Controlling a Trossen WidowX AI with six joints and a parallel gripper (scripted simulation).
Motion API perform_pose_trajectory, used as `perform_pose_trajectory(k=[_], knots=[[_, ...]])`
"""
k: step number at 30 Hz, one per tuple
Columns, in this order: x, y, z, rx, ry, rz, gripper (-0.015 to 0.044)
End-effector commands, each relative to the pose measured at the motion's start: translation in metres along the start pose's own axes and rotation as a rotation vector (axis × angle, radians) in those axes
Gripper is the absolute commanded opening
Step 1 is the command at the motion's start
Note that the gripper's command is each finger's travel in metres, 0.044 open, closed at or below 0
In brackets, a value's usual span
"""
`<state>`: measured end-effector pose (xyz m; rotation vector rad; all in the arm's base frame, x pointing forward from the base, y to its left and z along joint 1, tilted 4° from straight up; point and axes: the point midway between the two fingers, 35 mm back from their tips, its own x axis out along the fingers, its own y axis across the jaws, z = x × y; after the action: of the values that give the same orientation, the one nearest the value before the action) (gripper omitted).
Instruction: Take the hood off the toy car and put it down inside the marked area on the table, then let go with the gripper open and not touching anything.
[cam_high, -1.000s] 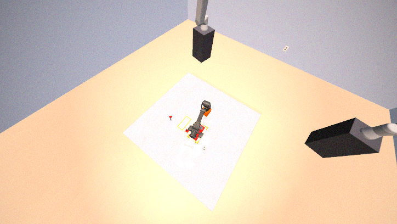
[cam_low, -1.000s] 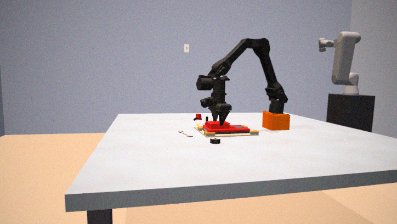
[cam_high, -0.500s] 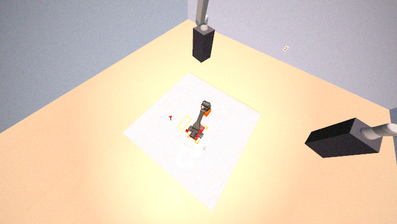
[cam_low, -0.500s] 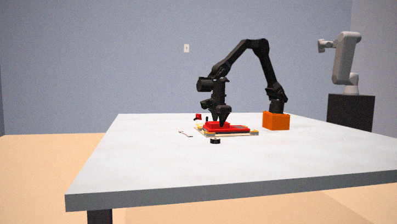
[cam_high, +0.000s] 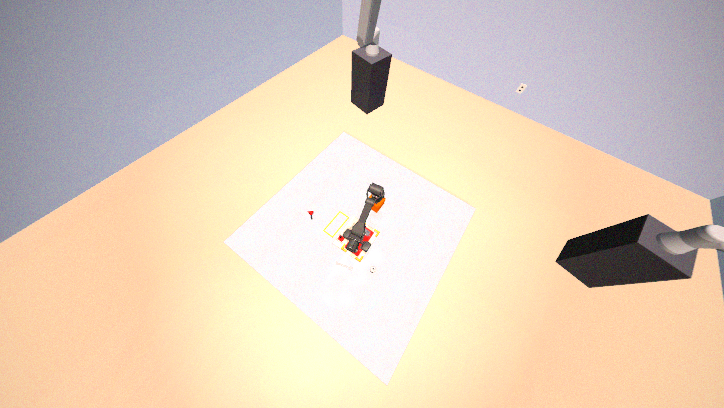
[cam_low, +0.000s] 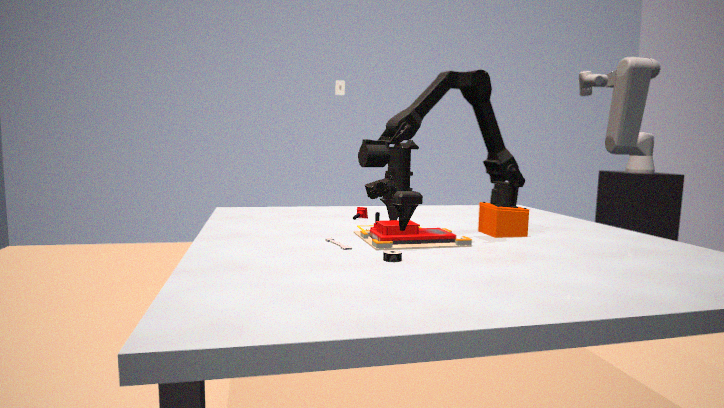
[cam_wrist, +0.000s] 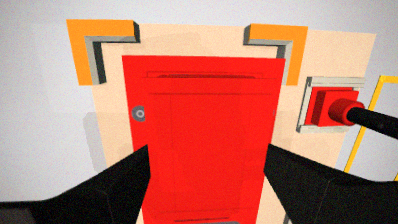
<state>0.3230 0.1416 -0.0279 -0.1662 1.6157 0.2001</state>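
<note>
"Gripping anything?"
"Affirmative: gripper (cam_high: 357, 242) (cam_low: 397, 225) (cam_wrist: 206, 148) clamped on the hood (cam_low: 395, 227) (cam_wrist: 210, 125); hood sits on the toy car (cam_high: 365, 236) (cam_low: 436, 234)."
"Marked area (cam_high: 335, 224) (cam_wrist: 358, 135)?"
"Beside the car, hood outside it."

The pale grey table (cam_high: 303, 304) (cam_low: 405, 304) carries a beige board (cam_high: 349, 251) (cam_low: 425, 246) (cam_wrist: 190, 40) directly beneath the jaws. Just off to one side of them, the yellow outlined rectangle (cam_high: 327, 227) (cam_wrist: 355, 150) marks its surface. A red piece with a black stem (cam_high: 310, 213) (cam_low: 361, 212) rests farther out past that outline. A wrench-shaped piece (cam_high: 344, 265) (cam_low: 338, 244) and a small black wheel (cam_high: 372, 271) (cam_low: 392, 256) lie near the jaws, apart from them. The orange base block (cam_high: 377, 205) (cam_low: 502, 220) stands well away from the jaws.
</note>
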Motion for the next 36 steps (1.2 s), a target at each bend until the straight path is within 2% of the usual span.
perform_pose_trajectory(k=[1, 8, 9, 36], knots=[[-0.001, 0.0, 0.0, 0.0, -0.001, -0.001, 0.019], [-0.005, 0.0, 0.0, 0.0, -0.001, -0.001, 0.0006], [-0.006, 0.0, 0.0, 0.0, -0.001, -0.001, 0.0], [-0.024, 0.0, 0.0, 0.0, 0.0, 0.0, 0.0]])
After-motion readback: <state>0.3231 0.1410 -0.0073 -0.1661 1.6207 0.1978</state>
